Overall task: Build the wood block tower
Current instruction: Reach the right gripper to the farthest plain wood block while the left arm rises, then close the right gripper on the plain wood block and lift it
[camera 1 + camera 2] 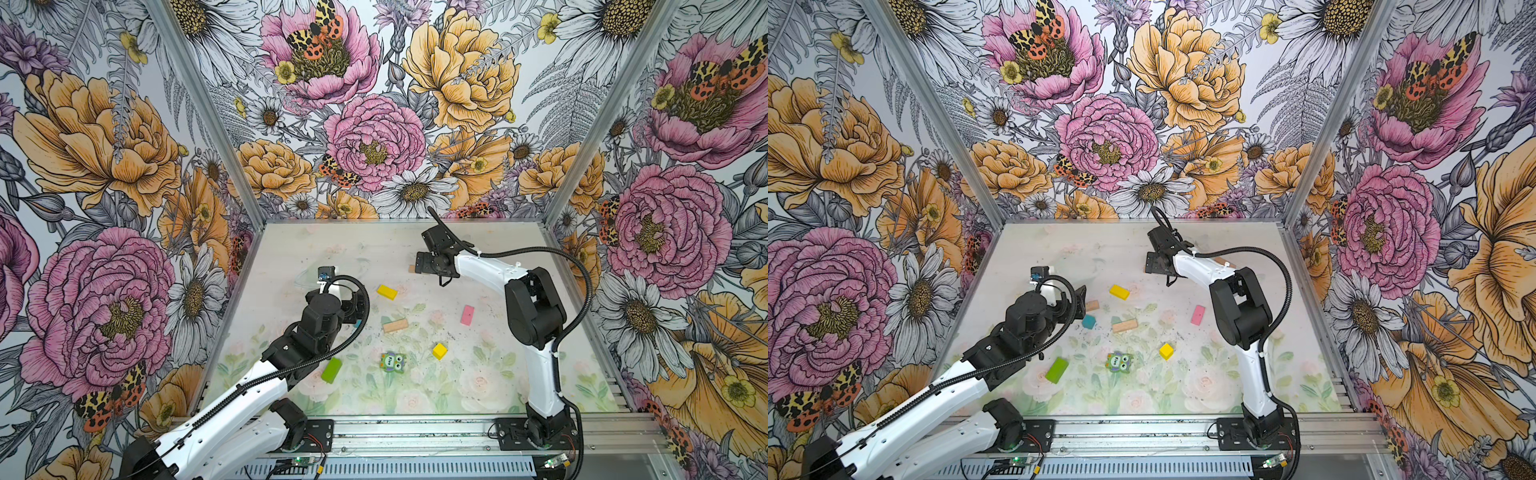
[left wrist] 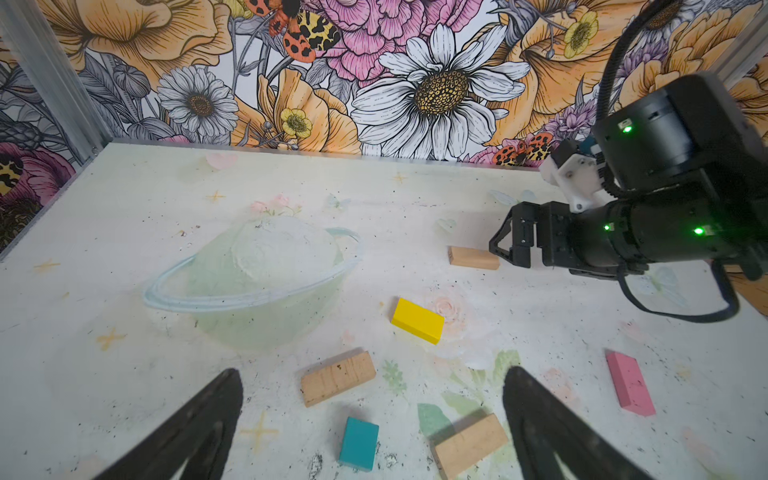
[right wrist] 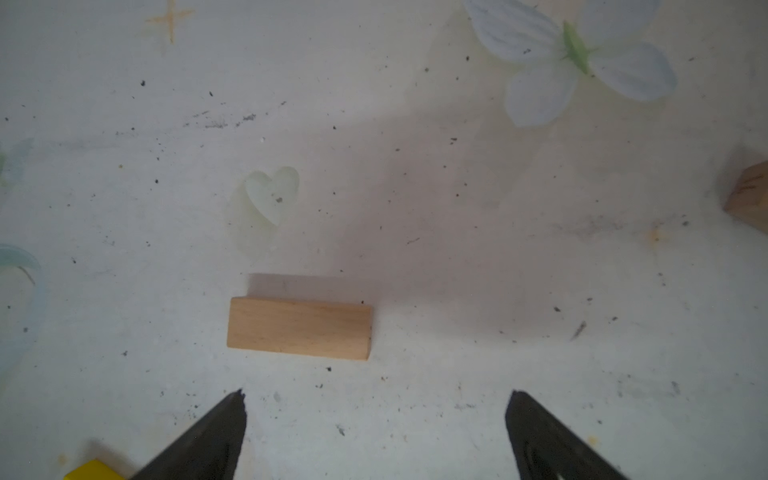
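No tower yet: the wood blocks point(image 1: 386, 292) lie scattered, apart, on the bench point(image 1: 357, 253); both tools empty.
Right tool point(image 3: 376, 395), jaws spread wide, hangs over a tan bar point(image 3: 299, 328) just ahead of its tips, nothing crowding it, likely a base piece; left tool point(image 2: 374, 374), equally wide, faces another tan bar point(image 2: 337, 377), teal block point(image 2: 358, 443) nearby.

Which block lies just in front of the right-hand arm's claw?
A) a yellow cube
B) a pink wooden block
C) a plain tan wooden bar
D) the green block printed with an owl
C: in the right wrist view a plain tan wooden bar lies flat just ahead of the right gripper, whose jaws stand open and empty.
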